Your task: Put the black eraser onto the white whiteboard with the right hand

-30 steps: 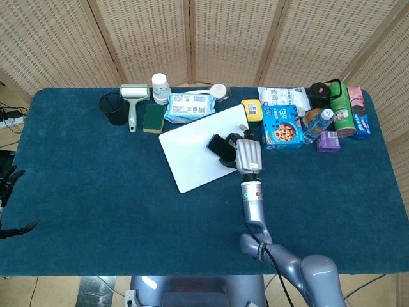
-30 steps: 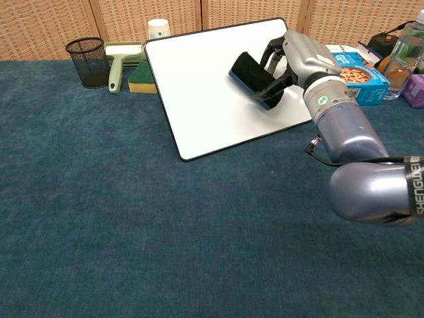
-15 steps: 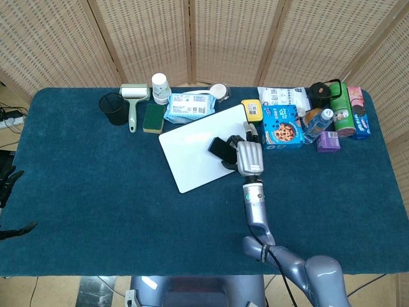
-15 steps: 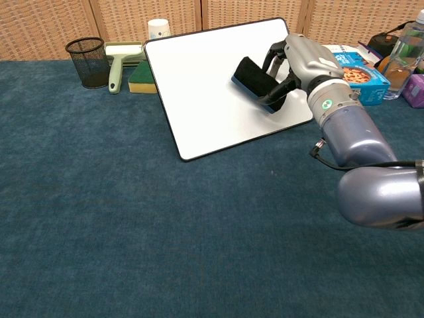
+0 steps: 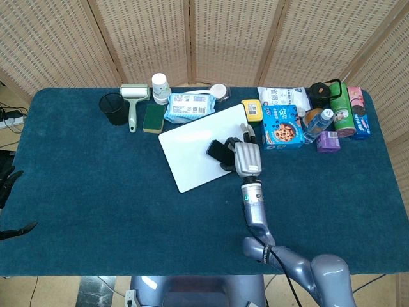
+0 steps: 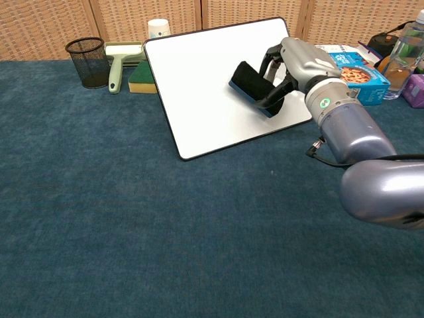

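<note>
The white whiteboard (image 5: 192, 153) (image 6: 199, 86) lies tilted on the blue tablecloth in the middle of the table. My right hand (image 5: 245, 155) (image 6: 298, 63) hovers over its right part and grips the black eraser (image 5: 217, 150) (image 6: 250, 81), fingers wrapped round its right end. In the chest view the eraser looks tilted, its lower edge close to the board; whether it touches the board I cannot tell. My left hand (image 5: 11, 181) shows only as dark fingertips at the far left edge of the head view, with nothing visibly in it.
Behind the board stand a black mesh cup (image 5: 115, 109), a lint roller (image 5: 133, 102), a green sponge (image 5: 153, 118), a paper cup (image 5: 160, 86) and a wipes pack (image 5: 188, 106). A blue cookie box (image 5: 283, 126), bottles and cans crowd the back right.
My right hand with the eraser has shifted slightly left over the board and turned a little; the eraser stays in its grip. The left hand has not moved.
</note>
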Controlling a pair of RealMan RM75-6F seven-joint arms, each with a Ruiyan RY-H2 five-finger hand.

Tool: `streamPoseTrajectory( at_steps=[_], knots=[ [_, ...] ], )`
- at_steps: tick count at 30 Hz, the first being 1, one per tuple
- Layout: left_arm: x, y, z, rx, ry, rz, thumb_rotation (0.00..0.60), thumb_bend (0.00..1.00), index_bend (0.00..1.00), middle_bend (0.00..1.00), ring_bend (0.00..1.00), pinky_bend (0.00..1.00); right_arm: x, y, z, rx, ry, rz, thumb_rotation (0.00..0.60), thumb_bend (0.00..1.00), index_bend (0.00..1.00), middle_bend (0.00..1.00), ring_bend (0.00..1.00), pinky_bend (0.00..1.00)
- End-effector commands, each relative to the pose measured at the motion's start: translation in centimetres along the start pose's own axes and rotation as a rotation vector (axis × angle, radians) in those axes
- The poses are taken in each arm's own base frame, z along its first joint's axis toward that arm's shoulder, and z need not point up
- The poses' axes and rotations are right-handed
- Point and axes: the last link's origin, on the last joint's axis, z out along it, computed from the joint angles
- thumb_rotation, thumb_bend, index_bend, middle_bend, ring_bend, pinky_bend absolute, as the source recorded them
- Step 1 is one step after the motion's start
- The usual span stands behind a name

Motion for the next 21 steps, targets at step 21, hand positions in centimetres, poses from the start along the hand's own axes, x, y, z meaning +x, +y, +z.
streamPoseTrajectory(
  at_steps=[21],
  knots=[
    [0.0, 0.0, -0.1, -0.001, 0.002, 0.002, 0.6, 0.11, 0.0, 0.0, 0.0, 0.03, 2.8, 1.1, -1.1, -0.012, 0.044, -0.005, 0.6, 0.0, 0.0, 0.0, 0.0, 0.0]
  ],
)
